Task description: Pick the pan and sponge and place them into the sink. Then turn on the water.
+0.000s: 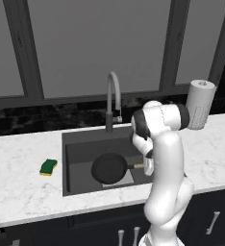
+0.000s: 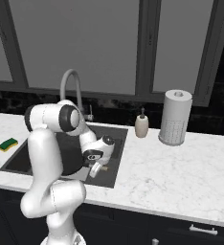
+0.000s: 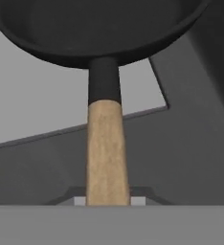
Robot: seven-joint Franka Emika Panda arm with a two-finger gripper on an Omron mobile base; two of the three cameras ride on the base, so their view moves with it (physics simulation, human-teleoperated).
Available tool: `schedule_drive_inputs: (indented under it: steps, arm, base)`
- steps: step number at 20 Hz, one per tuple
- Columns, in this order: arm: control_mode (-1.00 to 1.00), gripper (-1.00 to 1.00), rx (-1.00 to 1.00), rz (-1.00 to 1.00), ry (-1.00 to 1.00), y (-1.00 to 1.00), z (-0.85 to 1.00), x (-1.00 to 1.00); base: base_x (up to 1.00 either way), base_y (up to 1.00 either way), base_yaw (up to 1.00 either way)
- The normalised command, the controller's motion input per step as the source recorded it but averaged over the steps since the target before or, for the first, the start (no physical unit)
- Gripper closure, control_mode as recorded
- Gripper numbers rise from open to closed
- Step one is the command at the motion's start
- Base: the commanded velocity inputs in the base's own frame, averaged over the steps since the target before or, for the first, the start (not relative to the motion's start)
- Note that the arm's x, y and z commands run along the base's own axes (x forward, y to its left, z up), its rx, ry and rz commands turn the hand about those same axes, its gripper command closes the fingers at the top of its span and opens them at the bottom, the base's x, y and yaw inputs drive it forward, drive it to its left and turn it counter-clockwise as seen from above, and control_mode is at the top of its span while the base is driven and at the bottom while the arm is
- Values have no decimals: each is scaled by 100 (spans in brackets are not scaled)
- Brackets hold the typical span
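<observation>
The black pan [image 1: 109, 168] sits low inside the dark sink [image 1: 76, 144], over the lighter square patch on its floor. Its wooden handle [image 3: 106, 153] runs straight down into my gripper [image 3: 106, 201], which is shut on the handle's end. From the left base view the gripper [image 1: 147, 166] is mostly hidden behind my forearm, at the basin's right side. I cannot tell whether the pan touches the floor. The green and yellow sponge [image 1: 48, 166] lies on the counter left of the sink, also seen as the sponge [image 2: 8, 144]. No stream runs from the gooseneck faucet [image 1: 113, 96].
A paper towel roll [image 2: 175, 117] stands on the white marble counter to the right of the sink, with a small soap bottle [image 2: 141, 126] at the basin's back right corner. Dark windows rise behind the counter.
</observation>
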Motion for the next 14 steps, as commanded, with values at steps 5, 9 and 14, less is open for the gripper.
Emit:
schedule_drive_inputs:
  steps: [5, 9, 14]
  arm:
    - [-100, 100, -7, 0, 1, -9, -60, 5]
    - [-100, 100, -14, 0, 0, 8, -39, 16]
    - [-100, -100, -14, -3, 0, 28, -6, 6]
  base:
    - [0, 0, 0]
    - [0, 0, 0]
    - [0, 0, 0]
